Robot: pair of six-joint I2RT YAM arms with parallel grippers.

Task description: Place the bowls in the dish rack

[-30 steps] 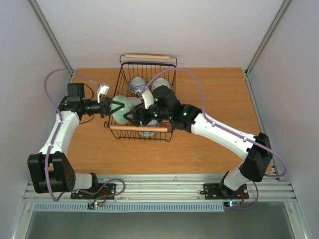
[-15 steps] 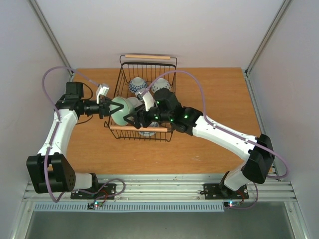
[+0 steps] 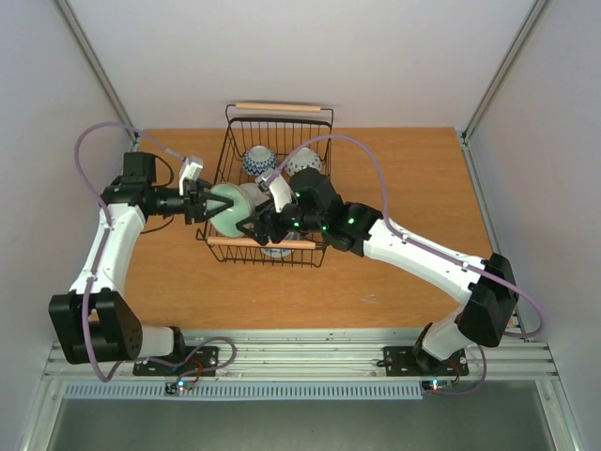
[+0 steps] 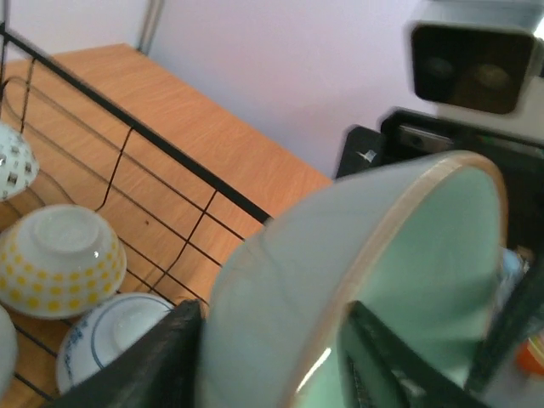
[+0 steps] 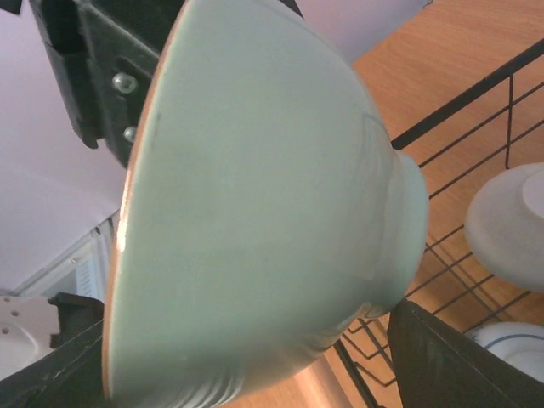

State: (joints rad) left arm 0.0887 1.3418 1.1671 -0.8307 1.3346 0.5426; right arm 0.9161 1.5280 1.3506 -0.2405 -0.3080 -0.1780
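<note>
Pale green bowl (image 3: 227, 209): smooth glossy ceramic, round and plain, with a thin tan rim and a short foot ring. It is tipped on edge in the air, over the left wall of the dish rack, between the two end effectors.
Dish rack (image 3: 272, 127): a rectangular basket of thin black wire. It stands on the tabletop, far of centre.
Handles: two light wooden bars, the far handle (image 3: 282, 106) on the far rim and the near handle (image 3: 235, 241) on the near rim.
Rack contents: small round bowls lying foot up on the wire floor. A blue-patterned bowl (image 3: 258, 162) sits at the far side. A pale bowl with dark marks (image 3: 303, 162) is just right of it. The left wrist view also shows a yellow-dotted bowl (image 4: 59, 259). The right arm hides part of the near side.
Left end effector (image 3: 205, 203): black and angular, reaching in from the left. Its fingers straddle the wall of the pale green bowl, an outer finger (image 4: 174, 357) on the outside and an inner finger (image 4: 399, 365) on the inside. Whether they pinch the wall or stand just off it, I cannot tell.
Right end effector (image 3: 252, 222): reaches in from the right, above the rack. It is spread wide and grips the same bowl across its depth, with a rim-side finger (image 5: 59, 365) at the rim and a foot-side finger (image 5: 459, 357) against the base beside the foot.
Tabletop (image 3: 404, 188): matte orange-brown wood grain.
Cables (image 3: 94, 150): lilac, looped along both arms.
</note>
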